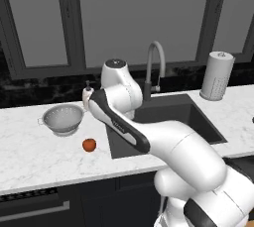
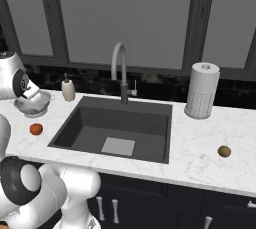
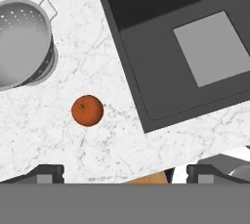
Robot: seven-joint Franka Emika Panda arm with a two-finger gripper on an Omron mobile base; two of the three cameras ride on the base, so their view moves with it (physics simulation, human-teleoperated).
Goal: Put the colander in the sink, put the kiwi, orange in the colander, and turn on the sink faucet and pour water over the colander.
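Right base view: arm hides part of the colander (image 2: 36,104) (rim visible).

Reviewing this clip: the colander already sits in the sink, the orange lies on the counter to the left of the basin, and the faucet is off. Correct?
Not quite. The colander stands on the counter beside the orange, not in the sink, as the left base view shows. The orange's place and the dry faucet are as you say.

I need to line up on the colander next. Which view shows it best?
The hand view: the colander is large, seen from above, holes and one loop handle clear, though cut by the frame edge. The left base view shows it whole but small; in the right base view the arm partly hides it.
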